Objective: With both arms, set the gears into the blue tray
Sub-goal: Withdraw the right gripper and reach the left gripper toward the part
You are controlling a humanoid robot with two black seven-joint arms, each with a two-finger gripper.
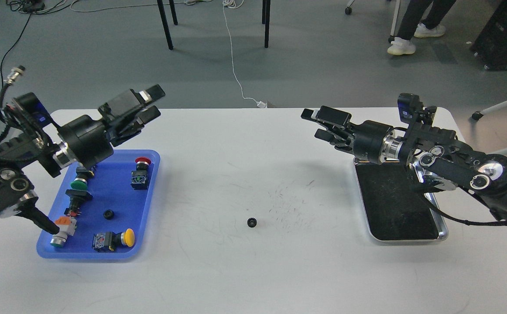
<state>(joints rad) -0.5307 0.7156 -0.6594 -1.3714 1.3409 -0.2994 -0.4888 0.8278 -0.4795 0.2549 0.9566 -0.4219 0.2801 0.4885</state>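
Head view shows a white table (pixel 253 270) with two black arms reaching in from the sides.

The left claw (pixel 153 102) is up in the air, above the far end of the blue tray (pixel 151 192). Its two fingers are spread apart with a gap between them. Nothing is in the gap, and the claw touches nothing.

The right claw (pixel 312 124) is also up in the air, just past the far end of the steel tray (pixel 443 233). Its two fingers are spread apart too. It holds nothing and touches nothing.

One gear (pixel 251 222) lies flat on the bare table, near the middle, between the two trays and well apart from both claws. Another gear (pixel 108 214) lies inside the blue tray, near its middle.

The blue tray sits on the left side of the table. It also holds push buttons: one with a red cap (pixel 141 173), one with a green cap (pixel 79 184), one with a yellow cap (pixel 114 240), and one with an orange part (pixel 63 230) in the near left corner.

The steel tray sits on the right side of the table, partly under the right arm. Its inside is dark.
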